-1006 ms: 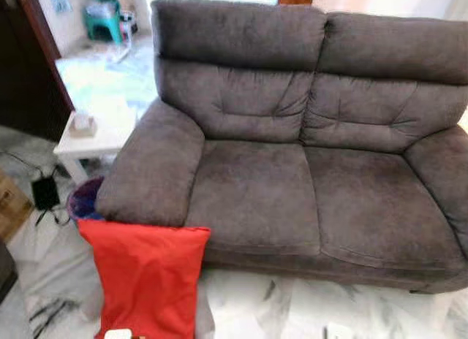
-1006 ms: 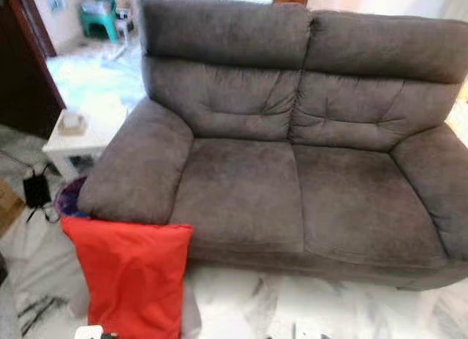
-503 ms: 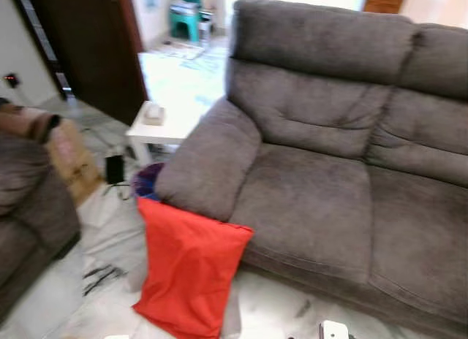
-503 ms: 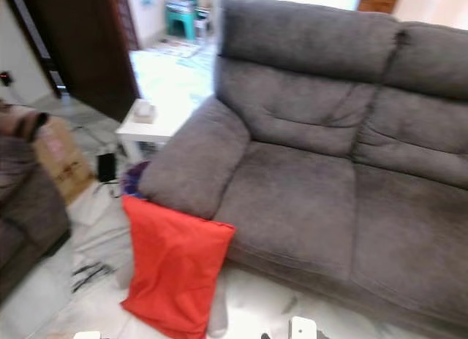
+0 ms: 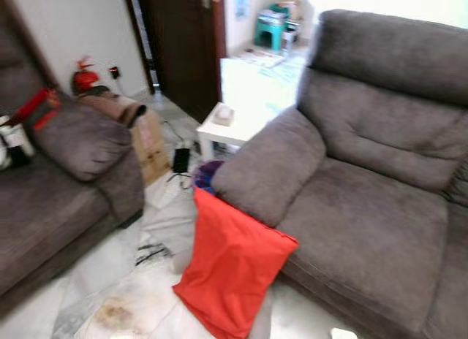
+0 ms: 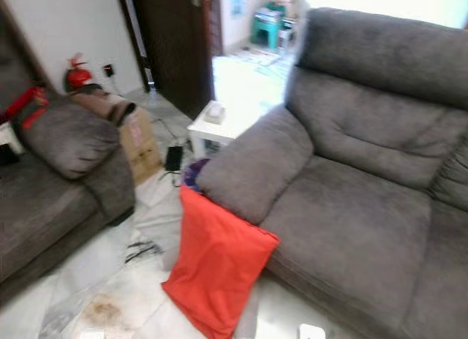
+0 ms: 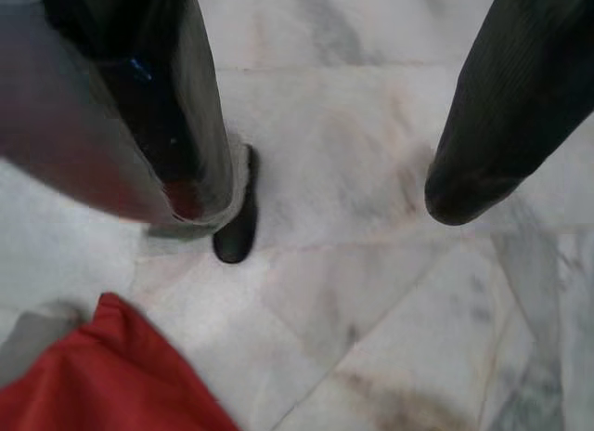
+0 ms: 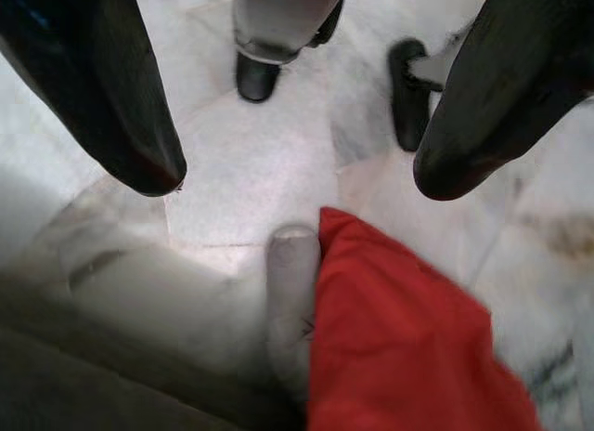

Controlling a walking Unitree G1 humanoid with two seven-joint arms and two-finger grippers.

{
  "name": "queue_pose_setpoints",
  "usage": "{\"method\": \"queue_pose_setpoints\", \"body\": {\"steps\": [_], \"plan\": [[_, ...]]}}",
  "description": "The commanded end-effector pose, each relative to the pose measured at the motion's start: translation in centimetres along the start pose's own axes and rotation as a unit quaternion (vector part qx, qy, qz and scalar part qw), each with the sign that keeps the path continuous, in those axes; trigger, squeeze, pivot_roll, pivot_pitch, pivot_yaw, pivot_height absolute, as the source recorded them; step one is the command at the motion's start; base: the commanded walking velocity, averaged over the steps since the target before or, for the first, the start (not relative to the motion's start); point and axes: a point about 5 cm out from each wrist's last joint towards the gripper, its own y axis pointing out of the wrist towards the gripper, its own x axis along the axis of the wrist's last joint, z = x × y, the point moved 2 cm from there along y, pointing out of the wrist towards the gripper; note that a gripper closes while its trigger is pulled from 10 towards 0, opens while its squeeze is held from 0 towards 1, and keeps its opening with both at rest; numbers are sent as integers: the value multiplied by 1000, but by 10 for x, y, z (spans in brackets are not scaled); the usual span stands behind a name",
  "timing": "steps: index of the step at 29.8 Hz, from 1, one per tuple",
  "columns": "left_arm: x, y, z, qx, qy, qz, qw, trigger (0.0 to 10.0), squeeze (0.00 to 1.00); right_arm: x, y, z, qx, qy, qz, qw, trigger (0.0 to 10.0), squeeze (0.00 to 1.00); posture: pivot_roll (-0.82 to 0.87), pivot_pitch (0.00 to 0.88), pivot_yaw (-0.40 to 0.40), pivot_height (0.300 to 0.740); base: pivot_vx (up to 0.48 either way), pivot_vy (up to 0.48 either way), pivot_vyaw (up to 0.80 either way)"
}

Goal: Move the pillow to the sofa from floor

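Note:
A red pillow stands on the marble floor, leaning against the front of the grey sofa below its armrest. A corner of that pillow appears in the left wrist view under my left gripper, which hangs open above the floor. My right gripper is open too, with the pillow on the floor below it. Nothing is between either pair of fingers.
A second grey sofa stands at the left with a cardboard box beside it. A white side table and a dark basket sit behind the pillow. Cables lie on the floor. A fire extinguisher stands by the wall.
The camera has swung to the left: the sofa and pillow have shifted right in the picture, and a second sofa, box and extinguisher have come into view. The pillow has not moved.

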Motion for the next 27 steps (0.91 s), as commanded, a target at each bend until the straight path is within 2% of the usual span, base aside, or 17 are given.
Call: {"method": "queue_pose_setpoints", "body": {"steps": [1, 7, 12, 27], "plan": [[-14, -3, 6, 6, 1, 24, 1000, 10000, 0, 0, 1, 7, 9, 1, 0, 1000, 10000, 0, 98, 93, -19, 740, 0, 0, 800], [-14, -3, 5, 4, 0, 24, 1000, 10000, 0, 3, 1, 8, 13, 12, -8, 1000, 10000, 0, 98, 92, -20, 740, 0, 0, 792], [-14, -3, 5, 4, 3, 22, 1000, 10000, 0, 3, 2, 7, 12, 23, -9, 1000, 10000, 0, 98, 93, -21, 740, 0, 0, 0], [-13, -3, 5, 0, 11, 22, 1000, 10000, 0, 1, 1, 8, 16, 26, -4, 1000, 10000, 0, 98, 94, -20, 740, 0, -404, 0]]}}
